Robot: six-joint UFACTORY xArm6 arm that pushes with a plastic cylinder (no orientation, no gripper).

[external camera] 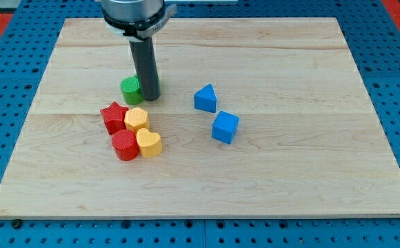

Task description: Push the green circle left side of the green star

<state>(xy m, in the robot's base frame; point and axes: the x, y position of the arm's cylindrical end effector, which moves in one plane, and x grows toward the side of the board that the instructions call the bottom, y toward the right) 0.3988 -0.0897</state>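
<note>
One green circle (130, 89) touches my tip (150, 98) (on the view's left).

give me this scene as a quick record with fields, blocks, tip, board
board: wooden board on a blue pegboard surface
my tip: down on the board, right beside the green block, on its right in the view
green block: round, partly hidden by the rod
green star: mostly hidden behind the rod
cluster below the tip: red star, yellow block, red round block, yellow heart, packed together
blue blocks: triangular one and cube, apart from the cluster, toward the view's right
</note>
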